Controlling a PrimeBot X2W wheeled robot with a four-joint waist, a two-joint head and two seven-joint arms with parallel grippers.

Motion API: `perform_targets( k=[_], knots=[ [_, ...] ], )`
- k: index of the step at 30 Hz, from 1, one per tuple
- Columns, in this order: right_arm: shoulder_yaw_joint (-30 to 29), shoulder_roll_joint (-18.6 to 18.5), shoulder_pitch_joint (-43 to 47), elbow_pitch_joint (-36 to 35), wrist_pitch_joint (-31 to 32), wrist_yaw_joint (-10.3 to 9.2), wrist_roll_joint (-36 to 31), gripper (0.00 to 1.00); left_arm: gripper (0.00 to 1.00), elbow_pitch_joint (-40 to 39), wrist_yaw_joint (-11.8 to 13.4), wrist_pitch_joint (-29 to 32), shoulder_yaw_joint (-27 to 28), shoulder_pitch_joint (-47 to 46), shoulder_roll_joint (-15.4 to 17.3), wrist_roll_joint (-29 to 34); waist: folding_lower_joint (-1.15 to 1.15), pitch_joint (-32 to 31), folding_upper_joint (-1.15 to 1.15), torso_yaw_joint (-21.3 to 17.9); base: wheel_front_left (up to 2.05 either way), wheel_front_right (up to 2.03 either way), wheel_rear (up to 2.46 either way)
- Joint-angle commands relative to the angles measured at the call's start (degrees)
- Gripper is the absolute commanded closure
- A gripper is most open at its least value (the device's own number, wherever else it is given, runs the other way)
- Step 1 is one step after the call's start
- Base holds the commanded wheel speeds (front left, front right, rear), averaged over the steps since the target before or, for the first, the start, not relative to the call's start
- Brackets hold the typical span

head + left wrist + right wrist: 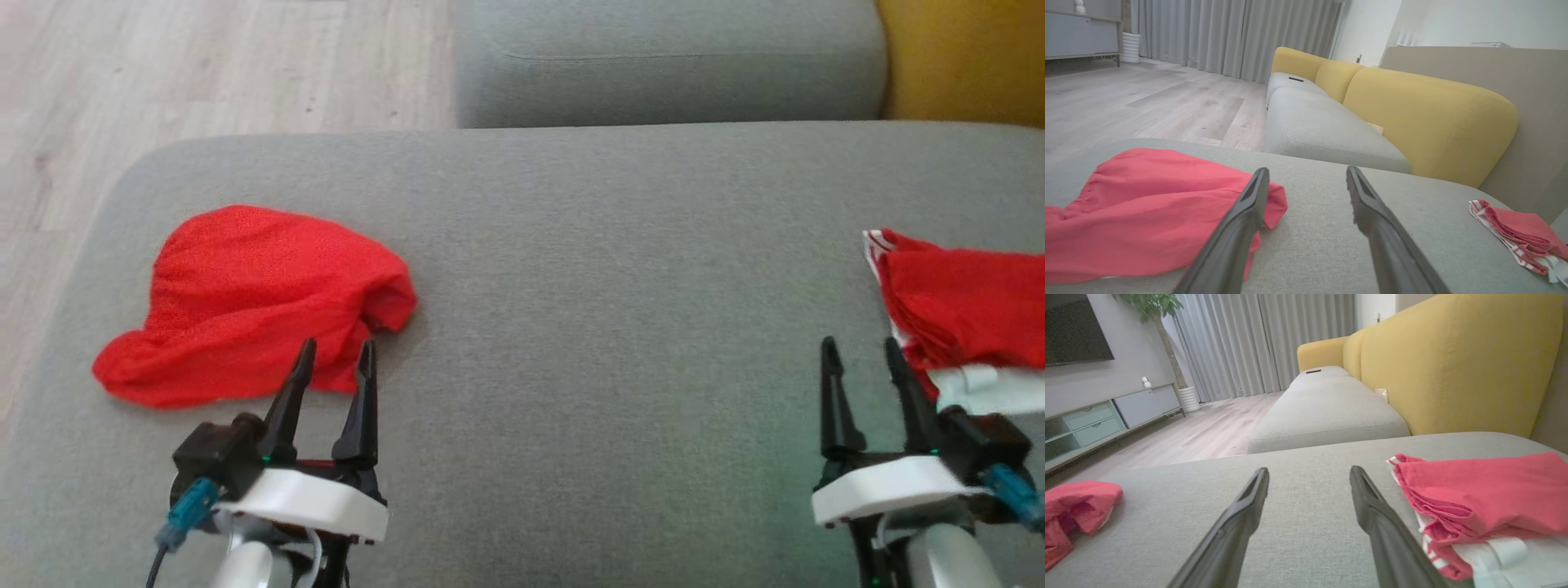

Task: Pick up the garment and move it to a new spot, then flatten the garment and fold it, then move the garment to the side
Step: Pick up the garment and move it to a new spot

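Observation:
A crumpled red garment [253,302] lies on the left part of the grey sofa seat [612,310]; it also shows in the left wrist view [1151,212] and at the left edge of the right wrist view [1073,510]. My left gripper [336,351] hovers open at the garment's near right edge, its left finger over the cloth, nothing between its fingers [1237,228]. My right gripper [861,347] stands open over bare seat, just left of a folded stack of red and white clothes [963,318].
The folded stack [1478,506] sits at the seat's right edge. Behind the seat are a second grey cushion [669,61] and yellow backrests [1425,118]. Wooden floor [163,73] lies beyond the left edge. Bare seat stretches between the two grippers.

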Motion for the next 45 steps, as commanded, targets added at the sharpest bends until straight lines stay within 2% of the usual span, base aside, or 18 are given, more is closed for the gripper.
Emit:
perform_targets(
  k=[1,9,15,20,25,30,37,45],
  knots=[
    [2.1,-0.25,-1.13,-1.62,0.09,-0.05,0.32,0.0,0.0,-1.59,0.17,-0.34,2.12,-2.08,0.15,0.39,0.0,-0.26,0.0,1.02,0.0,0.0,0.0],
    [6.01,-0.25,-0.39,-1.21,0.64,-0.05,1.92,0.0,0.0,-0.87,0.12,-0.34,4.03,-1.62,0.15,1.5,0.0,-1.04,0.0,7.04,0.0,0.0,0.0],
    [7.59,-0.25,0.0,-0.81,0.62,-0.05,2.67,0.0,0.0,0.46,-0.85,-0.34,6.63,-2.26,0.15,3.9,0.0,-0.82,0.0,12.08,0.0,0.0,0.0],
    [8.25,-0.25,-0.61,-0.64,0.72,-0.05,2.63,0.0,0.0,1.61,-1.77,-0.34,9.07,-3.46,0.15,5.23,0.0,0.14,0.0,13.93,0.0,0.0,0.0],
    [8.58,-0.25,-1.57,-0.96,1.0,-0.05,2.28,0.0,0.0,4.23,-2.36,-0.34,10.8,-5.44,0.54,6.42,0.0,1.64,0.0,13.64,0.0,0.0,0.0],
    [8.09,-0.25,-2.82,-2.03,1.95,-0.05,1.14,0.0,0.0,14.09,-2.71,0.02,10.82,-11.53,4.08,8.66,0.0,4.56,0.0,11.79,0.0,0.0,0.0],
    [6.44,-0.25,-4.69,-5.24,3.77,-0.05,-1.33,0.0,0.0,28.98,-3.59,7.53,11.33,-24.81,9.62,7.48,0.0,10.76,0.0,8.58,0.0,0.0,0.0],
    [5.68,-0.48,-6.72,-8.66,4.98,-0.05,-2.72,0.0,0.0,42.39,-4.45,14.41,8.08,-36.02,15.01,4.99,0.0,17.3,0.0,5.69,0.0,0.0,0.0]
  ],
)
